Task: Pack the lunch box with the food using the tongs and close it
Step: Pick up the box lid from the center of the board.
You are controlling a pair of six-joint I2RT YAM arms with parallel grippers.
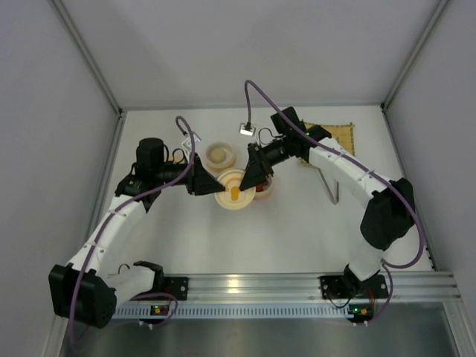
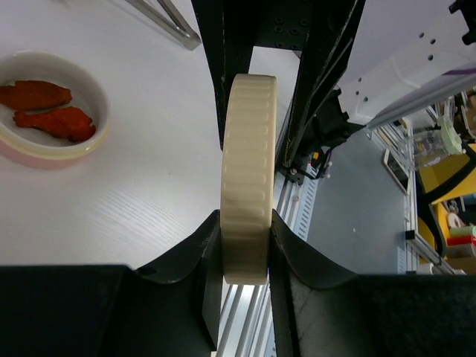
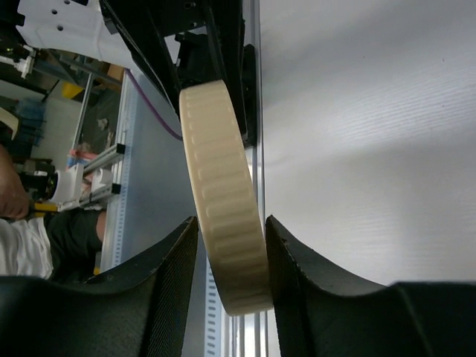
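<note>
A cream round lid (image 1: 234,190) with a ribbed rim hangs flat high above the table, an orange spot at its middle. My left gripper (image 2: 245,223) is shut on the lid's edge (image 2: 249,149), one finger on each flat face. From the other side my right gripper (image 3: 230,223) straddles the lid (image 3: 219,163), its jaws parted with a gap at one face. The cream round lunch box (image 1: 221,155) stands just behind. Red-orange food (image 2: 52,119) lies in a pink bowl (image 2: 97,97). The tongs (image 1: 332,190) lie on the table to the right.
A yellow bamboo mat (image 1: 338,134) lies at the back right. White walls close the table on three sides. The aluminium rail (image 1: 297,286) with both arm bases runs along the near edge.
</note>
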